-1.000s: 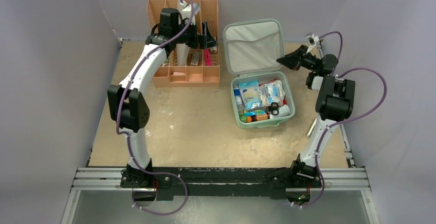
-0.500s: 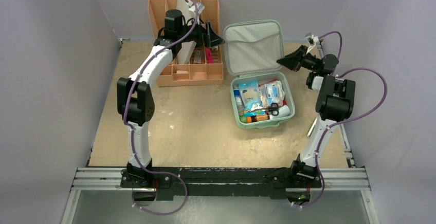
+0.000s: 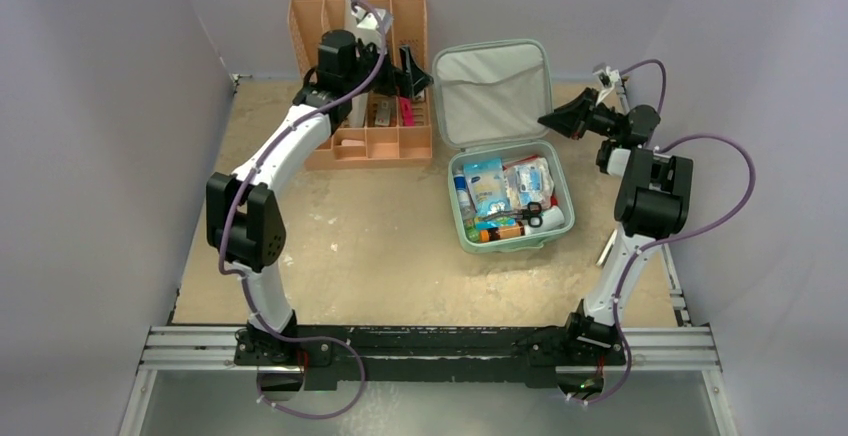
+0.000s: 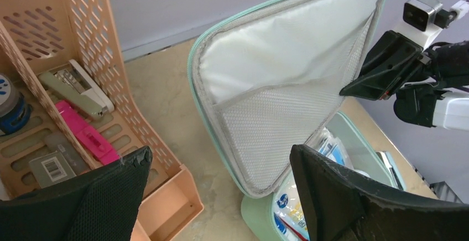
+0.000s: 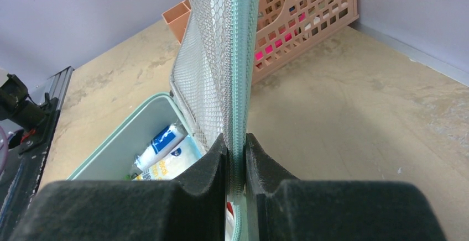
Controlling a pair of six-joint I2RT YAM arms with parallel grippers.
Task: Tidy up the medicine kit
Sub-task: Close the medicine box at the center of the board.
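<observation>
Medicine kit [image 3: 512, 244], centre frame: lid [image 3: 495, 91] held upright, rim pinched by right hand [image 3: 548, 117] for access; left hand [image 3: 411, 67], upper centre, spread, empty.

The mint-green medicine kit [image 3: 515, 243] lies open right of centre, its grey-lined lid [image 3: 492, 91] upright, base full.

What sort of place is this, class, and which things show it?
Probably a robot test cell: plain grey screen walls, two white-and-black robot arms on a metal rail, one scuffed tan tabletop.
</observation>
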